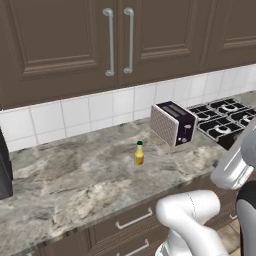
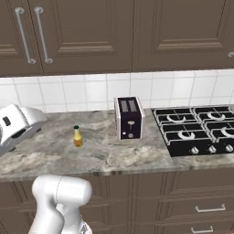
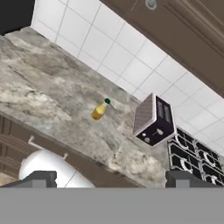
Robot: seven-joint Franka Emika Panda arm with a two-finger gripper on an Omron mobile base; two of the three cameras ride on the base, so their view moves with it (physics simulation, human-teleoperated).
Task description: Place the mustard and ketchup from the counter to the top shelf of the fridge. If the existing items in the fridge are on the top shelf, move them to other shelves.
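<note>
The mustard (image 1: 139,154) is a small yellow bottle with a green cap, standing upright on the grey marble counter (image 1: 70,175). It also appears left of the toaster in the right base view as the mustard (image 2: 78,137), and near the middle of the hand view as the mustard (image 3: 99,110). My gripper (image 3: 113,178) hangs well back from the counter, out in front of its edge, open with nothing between its fingertips (image 3: 40,177). The ketchup and the fridge are out of view.
A dark toaster (image 1: 173,122) stands to the right of the mustard, with a black stove (image 1: 225,117) beyond it. Brown wall cabinets (image 1: 110,42) hang over the counter and drawers (image 1: 132,220) sit below it. A dark object (image 1: 4,167) stands at the counter's left end.
</note>
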